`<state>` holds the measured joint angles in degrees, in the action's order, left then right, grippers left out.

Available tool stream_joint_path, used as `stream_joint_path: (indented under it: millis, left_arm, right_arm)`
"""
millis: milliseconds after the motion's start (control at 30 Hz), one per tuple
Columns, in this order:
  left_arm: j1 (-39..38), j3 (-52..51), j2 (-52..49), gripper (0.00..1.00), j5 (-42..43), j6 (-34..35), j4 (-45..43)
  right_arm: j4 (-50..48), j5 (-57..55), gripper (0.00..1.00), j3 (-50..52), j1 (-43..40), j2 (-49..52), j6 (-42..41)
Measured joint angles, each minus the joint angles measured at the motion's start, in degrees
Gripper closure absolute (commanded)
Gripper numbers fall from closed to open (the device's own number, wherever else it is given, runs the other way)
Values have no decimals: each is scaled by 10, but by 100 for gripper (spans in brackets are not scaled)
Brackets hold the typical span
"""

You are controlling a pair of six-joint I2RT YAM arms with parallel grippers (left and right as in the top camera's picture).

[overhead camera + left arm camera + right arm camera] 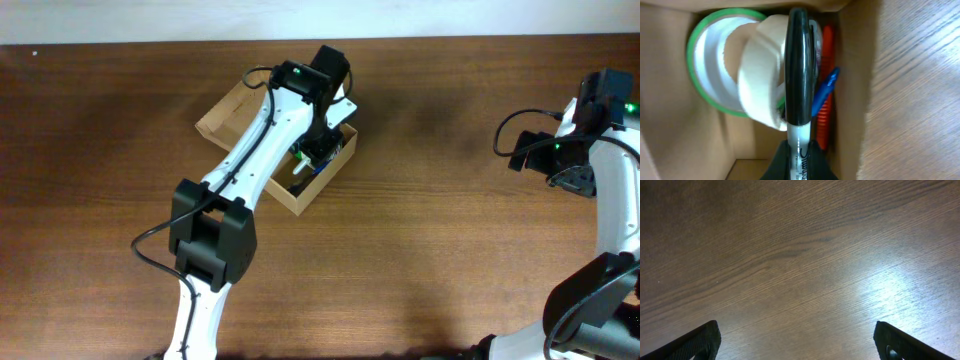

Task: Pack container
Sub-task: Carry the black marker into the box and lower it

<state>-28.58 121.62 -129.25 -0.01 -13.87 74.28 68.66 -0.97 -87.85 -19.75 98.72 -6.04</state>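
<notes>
the box [318,190] sits on the table [430,250] left of centre, turned at a slant, with its flap [226,112] folded open on the far-left side. it looks like thin, light cardboard: the walls would likely flex under a hard pinch, and the whole thing may slide on the smooth wood if nudged. a wall near a corner is probably the stiffest place to take it, and the flap is best pushed near its free edge.

the left gripper [799,157] is clamped on a black marker [797,70], holding it by the label end so the barrel points away over the box's inside. the marker is stiff, light and slick, so it could pivot in the pinch. below it lie a green-rimmed tape roll [697,55], a cream roll [760,75], a blue pen [824,90] and an orange item [827,50] against the right wall.

the left arm [255,150] reaches diagonally from the near-left, wrist tipped down over the box. the right gripper [797,340] hangs with its jaws spread wide and empty over bare wood, well apart from the box at the far right.
</notes>
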Motion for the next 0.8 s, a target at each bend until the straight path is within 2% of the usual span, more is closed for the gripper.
stream_joint_path:
  millis: [200, 400, 533, 567, 667, 800]
  left_arm:
    - [-7, -2, -3, 98, 0, 16, -2]
    - [-6, -49, -7, 98, 0, 21, -20]
    - [-6, -68, -12, 95, 0, 22, -26]
    - [-6, -69, -12, 92, 0, 22, -27]
    - [-6, -70, -12, 65, 0, 26, -33]
    - [-6, -70, -12, 61, 0, 30, -33]
  right_arm:
    - [0, 0, 1, 0, 0, 0, 0]
    - [0, 0, 1, 0, 0, 0, 0]
    - [0, 0, 1, 0, 0, 0, 0]
    - [0, 0, 1, 0, 0, 0, 0]
    - [0, 0, 1, 0, 0, 0, 0]
    - [0, 0, 1, 0, 0, 0, 0]
